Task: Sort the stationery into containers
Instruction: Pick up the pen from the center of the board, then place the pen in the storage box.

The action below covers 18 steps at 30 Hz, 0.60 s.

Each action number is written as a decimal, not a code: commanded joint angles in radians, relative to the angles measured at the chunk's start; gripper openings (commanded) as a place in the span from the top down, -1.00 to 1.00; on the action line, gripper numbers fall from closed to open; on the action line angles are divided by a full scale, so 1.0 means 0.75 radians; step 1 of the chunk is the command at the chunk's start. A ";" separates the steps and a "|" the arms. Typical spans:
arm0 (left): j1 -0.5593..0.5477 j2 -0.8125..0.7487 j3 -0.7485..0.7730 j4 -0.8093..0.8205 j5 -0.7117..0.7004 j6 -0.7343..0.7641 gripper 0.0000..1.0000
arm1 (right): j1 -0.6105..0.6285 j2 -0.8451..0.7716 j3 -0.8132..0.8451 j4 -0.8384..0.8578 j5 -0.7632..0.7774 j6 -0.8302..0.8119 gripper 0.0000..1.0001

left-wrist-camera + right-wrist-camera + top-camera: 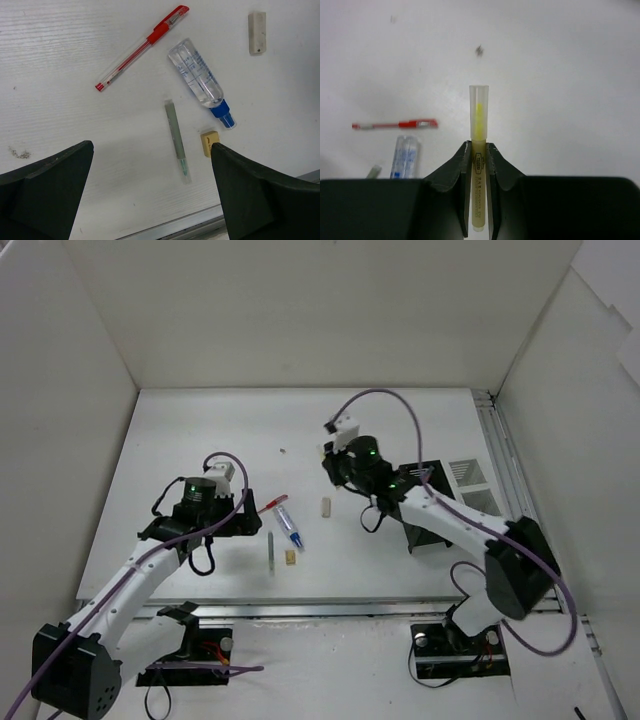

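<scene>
pincer of right arm (479, 150) clamped on yellow pen (479, 112), left pincer (151, 147) spread above red pen (142, 48), blue-capped tube (197, 75), grey pen (176, 140)

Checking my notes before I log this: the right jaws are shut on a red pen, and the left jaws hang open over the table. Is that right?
Not quite. The right jaws are shut on a yellow-tipped marker; the red pen lies on the table, as the right wrist view shows. The left jaws do hang open over the table.
</scene>
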 commanded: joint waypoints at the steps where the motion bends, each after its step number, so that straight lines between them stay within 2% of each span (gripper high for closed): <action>1: -0.019 -0.001 0.027 0.055 -0.006 -0.020 -0.99 | -0.108 -0.286 -0.115 0.416 0.072 -0.099 1.00; 8: -0.045 0.058 0.033 0.057 -0.004 -0.038 -0.99 | -0.347 -0.579 -0.387 0.539 0.256 -0.185 1.00; 11: -0.045 0.099 0.023 0.085 0.010 -0.048 -0.99 | -0.431 -0.636 -0.487 0.617 0.344 -0.185 1.00; 18: -0.070 0.178 0.046 0.104 0.021 -0.048 -0.99 | -0.558 -0.612 -0.585 0.688 0.377 -0.150 1.00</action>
